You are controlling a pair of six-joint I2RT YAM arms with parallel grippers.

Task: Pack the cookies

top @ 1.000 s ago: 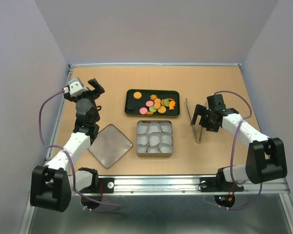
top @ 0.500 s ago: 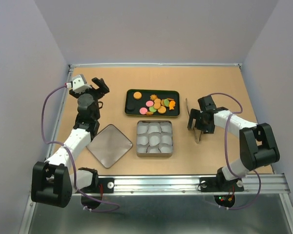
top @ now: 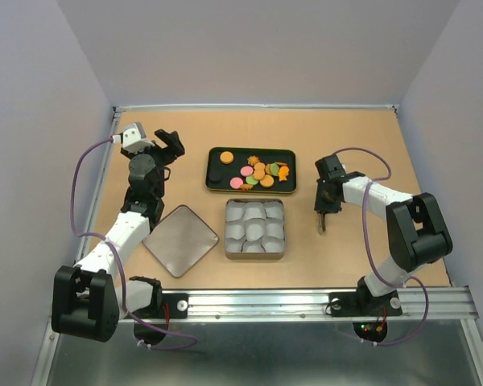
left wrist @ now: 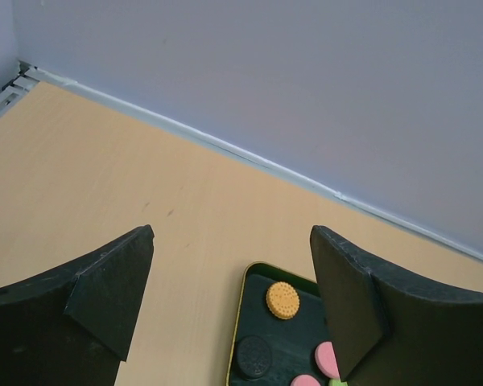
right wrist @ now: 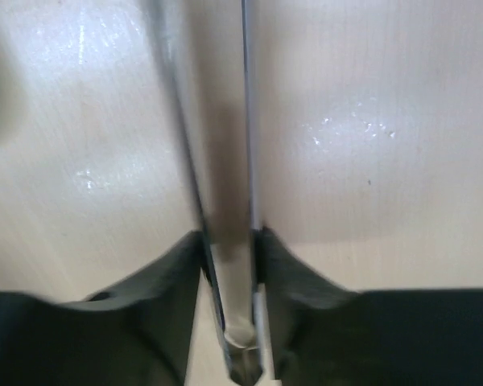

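Right gripper [right wrist: 229, 241], wide open a second ago, has now pinched in on the tongs [right wrist: 245, 121] right of the tin [top: 227, 233], so picking can start; cookies [top: 260, 172] all on the tray [top: 249, 149], left gripper [left wrist: 232, 265] gaping, empty.

Right hand [top: 328, 195] closed onto tongs [top: 322, 225], pinching blades together; left hand [top: 165, 142] edged slightly rightward.

Cookies [top: 259, 172] on tray [top: 278, 154] behind apparent tin [top: 255, 256]

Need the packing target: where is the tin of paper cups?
Top view, centre: the tin sits just below the black tray, right of the square lid.
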